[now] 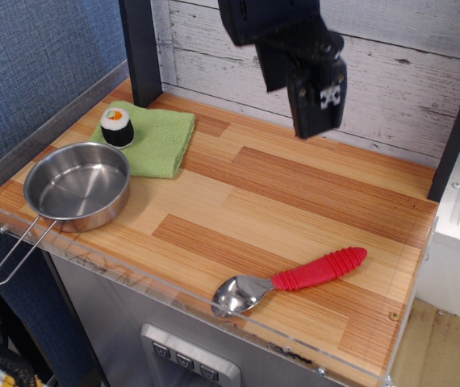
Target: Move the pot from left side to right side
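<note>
Pot sits at the left of the frame on the table, its wire-loop handle sticking out past the near edge toward the lower left. My claw hangs in the upper middle, blurred, well apart from the pot (I cannot tell how wide it stands). Behind the pot I see a sushi roll on a green cloth; a red-handled spoon lies lower right.

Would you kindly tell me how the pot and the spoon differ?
The pot is wide, round and all steel; the spoon is slim with a red ribbed handle. The pot sits at the left edge, the spoon at the front right. Both have shiny metal bowls and lie untouched.
</note>
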`<control>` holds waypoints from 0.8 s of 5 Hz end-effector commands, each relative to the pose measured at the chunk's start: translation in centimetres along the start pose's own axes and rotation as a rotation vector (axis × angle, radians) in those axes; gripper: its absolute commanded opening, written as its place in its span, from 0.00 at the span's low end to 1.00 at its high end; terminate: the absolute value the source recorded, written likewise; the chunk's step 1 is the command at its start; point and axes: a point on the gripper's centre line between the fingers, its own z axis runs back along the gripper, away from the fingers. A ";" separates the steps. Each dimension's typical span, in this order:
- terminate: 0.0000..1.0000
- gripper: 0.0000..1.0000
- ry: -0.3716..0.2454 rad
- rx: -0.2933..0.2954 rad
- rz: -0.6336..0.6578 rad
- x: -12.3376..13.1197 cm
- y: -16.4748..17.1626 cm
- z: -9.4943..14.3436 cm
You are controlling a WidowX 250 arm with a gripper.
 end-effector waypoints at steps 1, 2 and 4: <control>0.00 1.00 0.004 -0.027 0.188 4.0 -1.1 -1.1; 0.00 1.00 0.007 -0.011 0.330 5.4 -1.7 -1.9; 0.00 1.00 -0.029 -0.091 0.673 8.7 -4.0 -3.1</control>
